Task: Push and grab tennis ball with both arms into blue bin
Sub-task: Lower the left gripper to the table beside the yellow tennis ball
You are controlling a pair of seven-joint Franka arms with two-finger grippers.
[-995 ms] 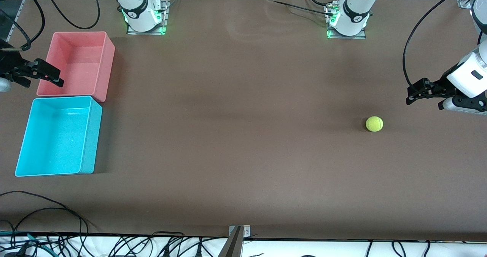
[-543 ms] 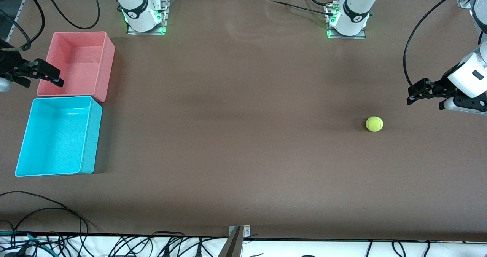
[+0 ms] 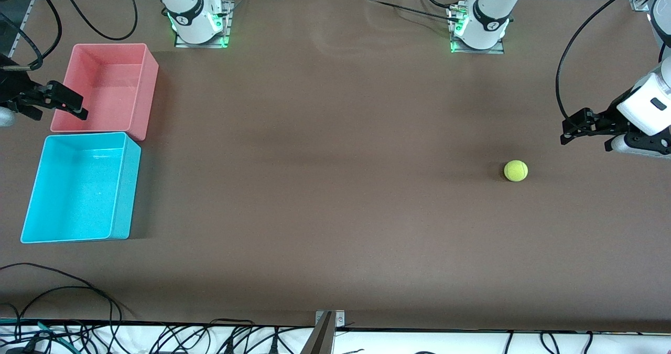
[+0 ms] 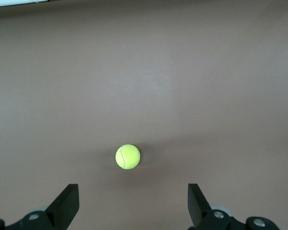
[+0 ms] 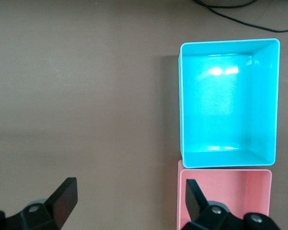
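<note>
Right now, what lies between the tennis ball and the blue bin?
Nothing: in the front view only bare brown table stretches from the tennis ball to the blue bin.

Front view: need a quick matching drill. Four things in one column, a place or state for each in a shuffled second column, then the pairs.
Things
1. tennis ball
2. blue bin
3. pink bin
4. left pincer

Places or states
A. open, up in the air at the left arm's end of the table
B. empty, touching the blue bin, farther from the front camera than it
C. lying alone on the bare table
D. empty, nearer to the front camera than the pink bin

Pairs: 1-C, 2-D, 3-B, 4-A
</note>
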